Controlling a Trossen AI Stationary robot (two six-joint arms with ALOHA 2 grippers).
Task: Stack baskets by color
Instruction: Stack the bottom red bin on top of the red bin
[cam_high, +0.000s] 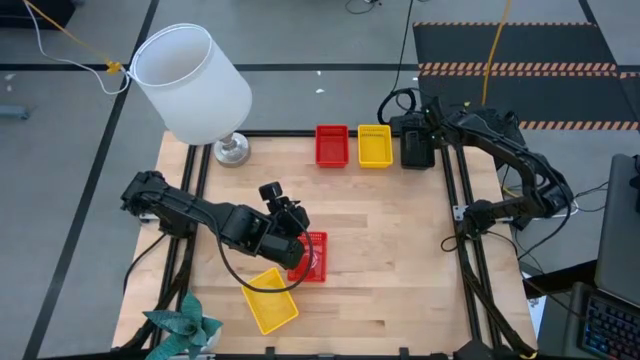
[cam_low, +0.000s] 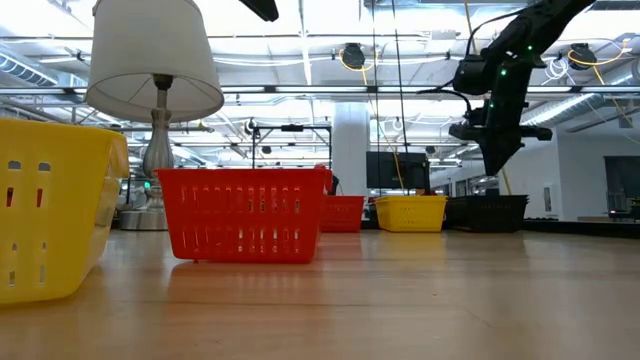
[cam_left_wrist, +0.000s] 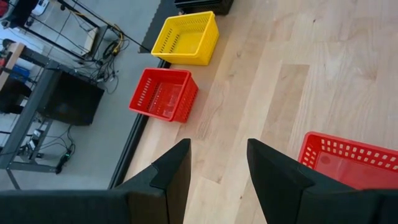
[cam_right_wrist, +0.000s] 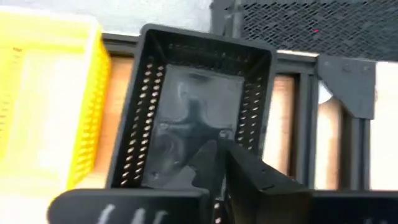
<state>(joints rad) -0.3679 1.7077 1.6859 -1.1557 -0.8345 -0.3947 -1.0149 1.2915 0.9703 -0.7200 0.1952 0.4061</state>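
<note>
Three baskets sit in a row at the table's far edge: red (cam_high: 332, 145), yellow (cam_high: 375, 145) and black (cam_high: 417, 150). My right gripper (cam_right_wrist: 217, 152) hangs shut just above the black basket (cam_right_wrist: 193, 106), pointing steeply down; the low view shows a gap between the gripper (cam_low: 497, 165) and the basket's rim (cam_low: 487, 200). Another red basket (cam_high: 314, 258) and another yellow one (cam_high: 270, 300) rest flat on the near left part of the table. My left gripper (cam_left_wrist: 217, 146) hovers open and empty beside that red basket (cam_left_wrist: 348, 165).
A white lamp (cam_high: 195, 85) stands at the far left corner, its shade leaning over the table. A green plant (cam_high: 185, 325) sits at the near left corner. Black frame rails (cam_high: 455, 200) border the table. Bare wood (cam_high: 400, 240) lies between the two groups of baskets.
</note>
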